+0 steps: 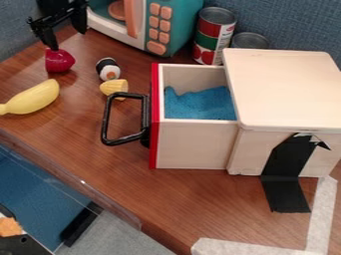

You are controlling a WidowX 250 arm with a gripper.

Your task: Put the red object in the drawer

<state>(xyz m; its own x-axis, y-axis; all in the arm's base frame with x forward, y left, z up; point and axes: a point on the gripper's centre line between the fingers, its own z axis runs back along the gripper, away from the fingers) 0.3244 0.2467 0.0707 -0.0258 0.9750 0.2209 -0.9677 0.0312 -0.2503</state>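
At the upper left the black gripper hangs over the wooden table, open, its two fingers well apart. Just below its left fingertip, and overlapping it in this view, lies the red object; whether they touch I cannot tell. The drawer is pulled out of the light wooden box toward the left, its top uncovered. It has a red front edge and a black handle, and blue sand-like material lies inside.
A yellow banana lies at the left. A sushi piece and a yellow corn piece sit between the red object and the drawer handle. Behind stand a toy microwave and cans. The table's front edge slants across the lower left.
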